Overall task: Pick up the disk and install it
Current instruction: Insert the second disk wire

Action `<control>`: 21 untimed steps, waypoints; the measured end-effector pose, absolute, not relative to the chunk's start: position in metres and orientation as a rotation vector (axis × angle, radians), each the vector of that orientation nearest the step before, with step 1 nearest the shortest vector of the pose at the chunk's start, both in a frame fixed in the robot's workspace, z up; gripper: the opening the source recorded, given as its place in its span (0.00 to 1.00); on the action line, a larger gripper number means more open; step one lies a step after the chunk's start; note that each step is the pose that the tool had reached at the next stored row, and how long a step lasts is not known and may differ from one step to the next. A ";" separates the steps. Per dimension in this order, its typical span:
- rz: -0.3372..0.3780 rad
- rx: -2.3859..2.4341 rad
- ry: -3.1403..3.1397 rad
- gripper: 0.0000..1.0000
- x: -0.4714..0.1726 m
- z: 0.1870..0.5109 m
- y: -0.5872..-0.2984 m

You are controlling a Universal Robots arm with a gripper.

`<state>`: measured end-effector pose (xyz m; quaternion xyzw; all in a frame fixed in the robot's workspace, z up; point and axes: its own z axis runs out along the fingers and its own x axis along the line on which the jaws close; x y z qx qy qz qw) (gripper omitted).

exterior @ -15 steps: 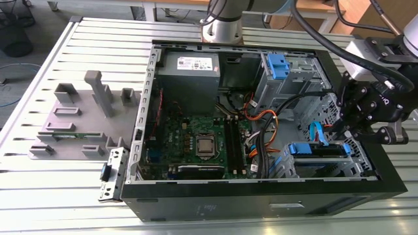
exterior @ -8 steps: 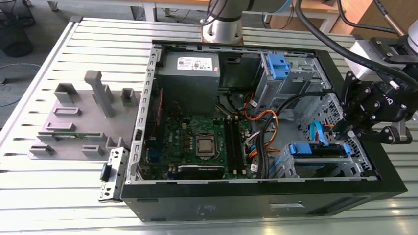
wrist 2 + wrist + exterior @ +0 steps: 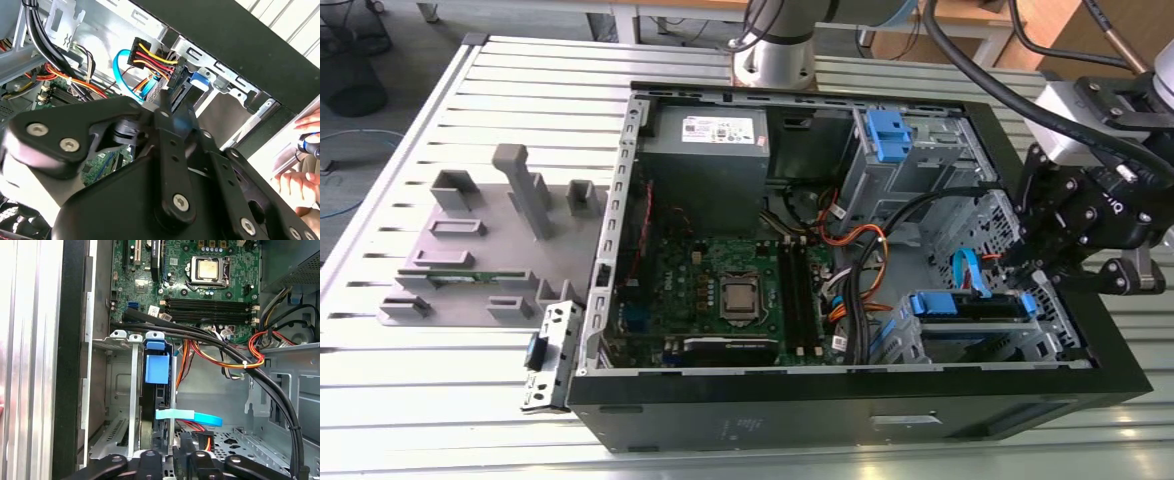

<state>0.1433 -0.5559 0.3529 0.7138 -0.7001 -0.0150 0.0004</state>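
I see my gripper (image 3: 1034,272) low inside the open computer case (image 3: 761,420), at its corner on the exterior view's right; its jaws stand slightly open. Directly below it the disk (image 3: 156,371) stands on edge in the metal drive bay (image 3: 120,390), its blue rail frame facing the first wrist view, a light-blue data cable (image 3: 192,416) crossing just beside it. Farther out lie the motherboard (image 3: 734,290) and, beyond it, the grey power-supply box (image 3: 707,145).
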 end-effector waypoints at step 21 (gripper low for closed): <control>-0.048 2.236 -2.193 0.36 0.164 0.345 -0.552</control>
